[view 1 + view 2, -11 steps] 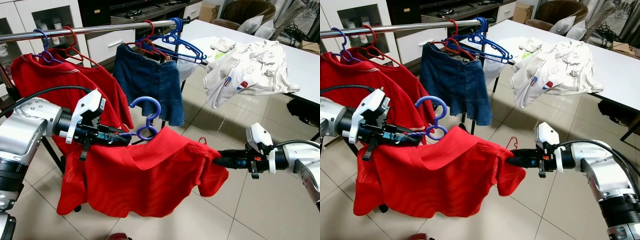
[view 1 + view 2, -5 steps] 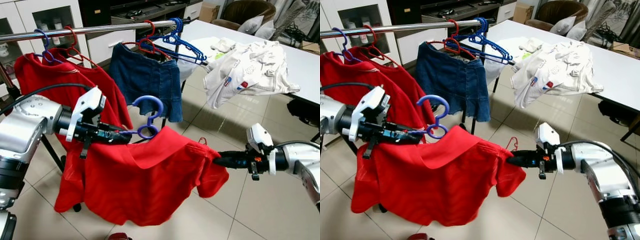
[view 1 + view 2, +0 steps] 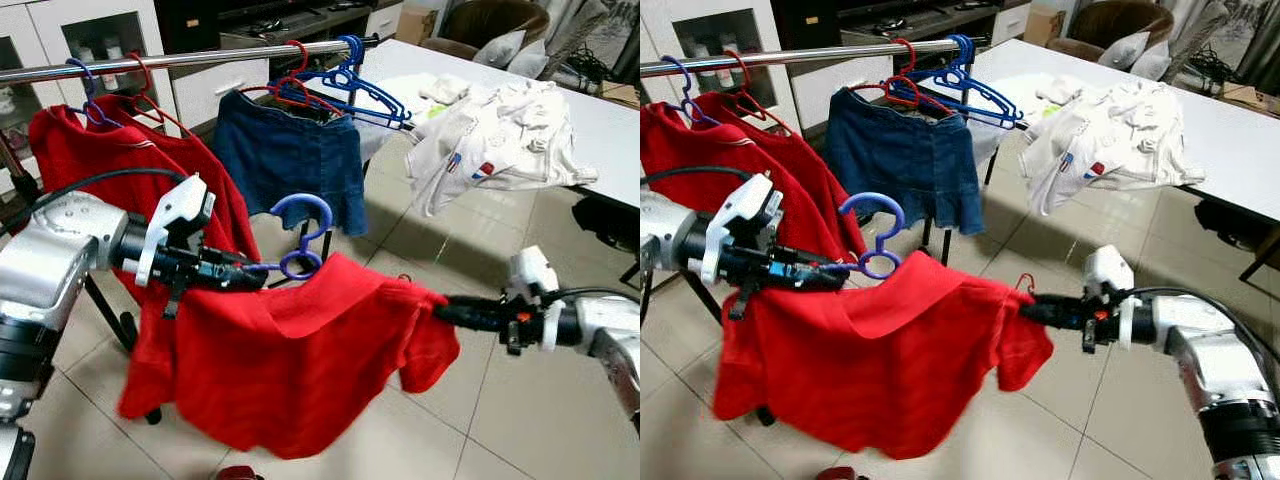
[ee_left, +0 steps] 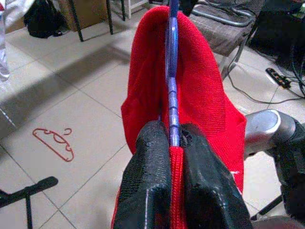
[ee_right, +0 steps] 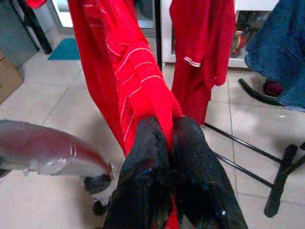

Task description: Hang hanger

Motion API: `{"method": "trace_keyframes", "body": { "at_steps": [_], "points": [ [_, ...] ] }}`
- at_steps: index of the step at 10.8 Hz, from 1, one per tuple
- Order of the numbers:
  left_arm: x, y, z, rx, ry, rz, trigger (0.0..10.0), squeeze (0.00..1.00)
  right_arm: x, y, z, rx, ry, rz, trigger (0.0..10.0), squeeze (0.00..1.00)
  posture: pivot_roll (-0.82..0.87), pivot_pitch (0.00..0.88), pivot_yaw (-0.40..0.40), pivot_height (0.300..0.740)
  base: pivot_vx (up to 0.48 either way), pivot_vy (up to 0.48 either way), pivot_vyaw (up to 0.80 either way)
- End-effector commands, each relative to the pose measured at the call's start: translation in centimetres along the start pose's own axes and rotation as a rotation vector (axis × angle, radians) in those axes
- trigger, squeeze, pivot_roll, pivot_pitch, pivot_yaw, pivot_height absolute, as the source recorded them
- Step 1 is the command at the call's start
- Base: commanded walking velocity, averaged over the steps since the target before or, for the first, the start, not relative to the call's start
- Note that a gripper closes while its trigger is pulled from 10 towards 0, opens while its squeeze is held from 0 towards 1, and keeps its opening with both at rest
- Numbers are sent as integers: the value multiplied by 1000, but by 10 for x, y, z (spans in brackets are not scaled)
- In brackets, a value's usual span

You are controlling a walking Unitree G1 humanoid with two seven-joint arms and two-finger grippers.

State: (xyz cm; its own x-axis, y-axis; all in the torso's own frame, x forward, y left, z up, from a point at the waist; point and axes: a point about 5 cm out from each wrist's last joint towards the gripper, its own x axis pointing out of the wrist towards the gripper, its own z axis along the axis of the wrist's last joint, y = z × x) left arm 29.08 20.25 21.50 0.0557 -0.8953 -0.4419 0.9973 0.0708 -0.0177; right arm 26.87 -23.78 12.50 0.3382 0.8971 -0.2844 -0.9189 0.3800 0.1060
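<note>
A red shirt (image 3: 300, 375) hangs on a blue hanger (image 3: 300, 235), held up between my two arms in front of the clothes rail (image 3: 190, 58). My left gripper (image 3: 245, 277) is shut on the hanger's shoulder and the shirt cloth over it, with the blue hook standing up just past its fingertips. The left wrist view has the blue hanger bar (image 4: 171, 90) pinched between the black fingers (image 4: 147, 191). On the right, my right gripper (image 3: 445, 312) is shut on the shirt's other shoulder; red cloth (image 5: 143, 90) sticks out from between its fingers.
The rail carries two red shirts (image 3: 110, 155) at left, a denim skirt (image 3: 290, 155) and several bare blue hangers (image 3: 345, 85). White clothes (image 3: 500, 135) lie on a white table (image 3: 610, 125) at right. A small red hanger (image 4: 53, 143) lies on the tiled floor.
The shirt's hem has swung and its right sleeve has lifted. My right gripper has drifted slightly right, and the blue hook now sits a little further right.
</note>
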Motion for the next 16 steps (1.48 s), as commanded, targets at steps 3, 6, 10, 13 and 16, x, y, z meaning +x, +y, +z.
{"method": "trace_keyframes", "body": {
  "at_steps": [3,6,10,13,16],
  "points": [
    [-14,-1,4,14,-1,58,0,0,-27,-7,-2,-19,67,-130,4980,0,79,0,-72,740,0,0,0],
    [-14,0,9,25,-18,72,0,0,-16,-5,0,-20,64,-70,10000,1000,86,0,-77,740,0,0,0],
    [-11,-1,11,22,-32,60,0,0,-13,-7,0,-54,92,-83,10000,455,80,0,-76,740,0,0,0],
    [-9,-2,11,20,-27,43,0,0,6,-6,0,-124,88,-42,10000,0,83,0,-75,740,0,0,0],
    [-8,-5,11,19,-9,13,0,0,14,-13,-1,-222,114,-74,10000,0,90,0,-77,740,0,0,0]
  ]
}}
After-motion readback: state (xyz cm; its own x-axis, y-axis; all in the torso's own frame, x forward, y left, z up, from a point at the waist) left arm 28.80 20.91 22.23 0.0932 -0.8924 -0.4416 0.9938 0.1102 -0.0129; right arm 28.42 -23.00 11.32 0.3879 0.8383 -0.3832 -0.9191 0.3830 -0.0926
